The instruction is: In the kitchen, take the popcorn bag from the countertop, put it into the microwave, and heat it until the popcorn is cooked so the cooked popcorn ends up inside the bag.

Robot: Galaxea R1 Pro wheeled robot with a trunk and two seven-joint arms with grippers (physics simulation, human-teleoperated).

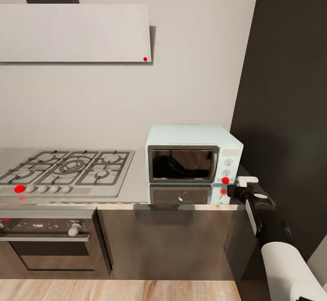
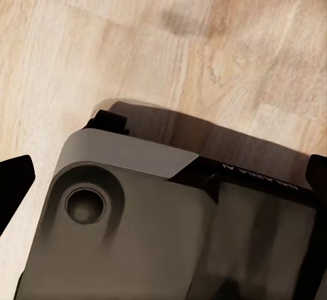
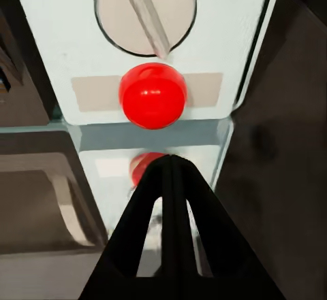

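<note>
With the microwave (image 1: pixel 194 154) at centre frame on the countertop (image 1: pixel 136 198), door shut and the popcorn bag apparently inside, the right hand (image 3: pixel 168 167), fingers pressed together, points at its red button (image 3: pixel 152 95), so heating seems all that remains.

A steel gas hob with dark grates (image 1: pixel 68 170) lies at the left, with a row of round grey knobs (image 1: pixel 47 189) and a red dot (image 1: pixel 19 189) along its front edge. Under it sits a built-in steel oven with a bar handle (image 1: pixel 50 242). A flat pale grey extractor hood (image 1: pixel 75 32) hangs on the white wall (image 1: pixel 195 55). A tall dark panel (image 1: pixel 286 110) stands at the right. The floor is light wooden planks (image 2: pixel 136 48).
</note>
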